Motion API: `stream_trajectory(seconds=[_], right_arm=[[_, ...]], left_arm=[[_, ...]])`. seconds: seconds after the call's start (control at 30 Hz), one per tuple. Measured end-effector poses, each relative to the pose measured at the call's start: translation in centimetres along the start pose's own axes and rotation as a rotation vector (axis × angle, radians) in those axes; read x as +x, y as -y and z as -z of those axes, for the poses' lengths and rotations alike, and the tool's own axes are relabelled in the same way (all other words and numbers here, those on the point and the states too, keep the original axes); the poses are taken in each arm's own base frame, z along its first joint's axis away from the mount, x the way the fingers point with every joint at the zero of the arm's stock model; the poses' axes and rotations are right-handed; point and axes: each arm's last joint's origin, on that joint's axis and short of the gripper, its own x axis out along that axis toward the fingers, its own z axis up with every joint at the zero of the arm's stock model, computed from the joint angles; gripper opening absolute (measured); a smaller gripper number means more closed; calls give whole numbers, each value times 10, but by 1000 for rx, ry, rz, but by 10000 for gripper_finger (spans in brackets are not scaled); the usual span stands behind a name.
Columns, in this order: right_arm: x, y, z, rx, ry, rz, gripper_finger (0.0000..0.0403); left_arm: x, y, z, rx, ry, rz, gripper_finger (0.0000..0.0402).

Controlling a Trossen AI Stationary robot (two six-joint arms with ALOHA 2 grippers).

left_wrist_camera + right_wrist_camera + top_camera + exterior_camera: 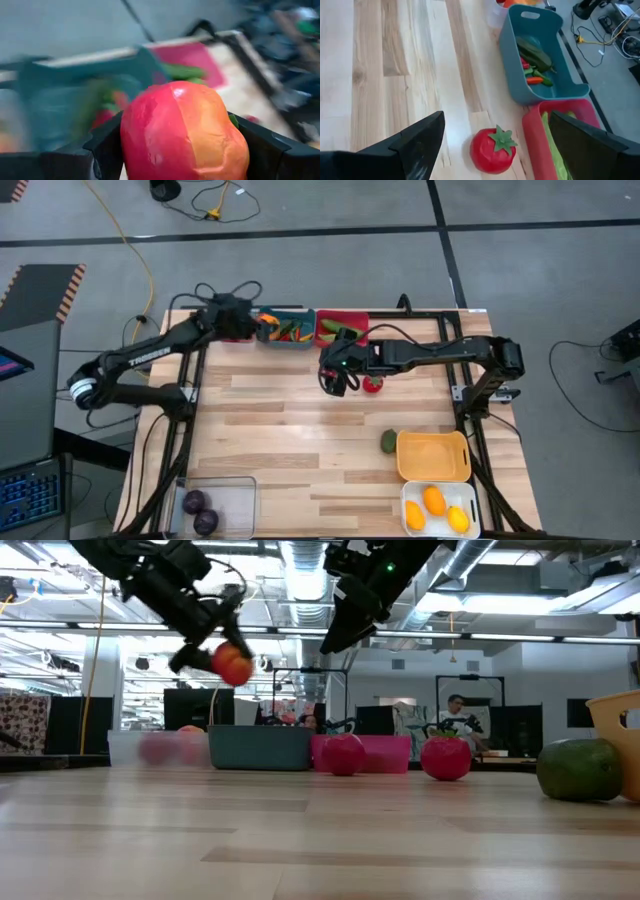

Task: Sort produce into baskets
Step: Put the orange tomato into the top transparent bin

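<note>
Both arms (150, 365) are black, built of jointed tubular links; the left one bears white lettering along its link and a white collar at its elbow. Black cables loop off its wrist. The fingers (415, 145) are matte black, flat and wedge-shaped.

The table (300, 420) is pale wood planks w/ visible grain, smooth, slight satin sheen. The teal basket (555, 50) and red basket (540, 145) look like matt moulded plastic. The tomato (492, 150) is smooth plastic, a bit glossy; the red-orange pepper (185, 132) is glossy too, w/ small dents. The left gripper's fingers (107, 150) are matt black plastic.
</note>
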Motion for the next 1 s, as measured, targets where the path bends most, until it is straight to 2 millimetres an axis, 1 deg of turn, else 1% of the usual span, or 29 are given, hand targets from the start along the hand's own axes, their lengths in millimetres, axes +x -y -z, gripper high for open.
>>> stream_trajectory(seconds=[0.23, 0.3, 0.4, 0.53, 0.9, 1.0], right_arm=[[0, 0, 0, -1, -2, -1, 385], [0, 0, 0, -1, -2, -1, 385], [0, 0, 0, -1, -2, -1, 385], [0, 0, 0, -1, -1, -1, 385], [1, 0, 0, -1, -3, -6, 385], [1, 0, 0, -1, -3, -6, 385]], left_arm=[[-31, -39, -9, 89, 66, -418, 279], [-35, -50, -10, 115, 68, -536, 279], [-39, -62, -14, 141, 74, -644, 279], [-38, -73, -17, 149, 52, -692, 279], [-34, -75, -13, 196, -10, -699, 279], [-30, -75, -9, 233, -59, -716, 279]])
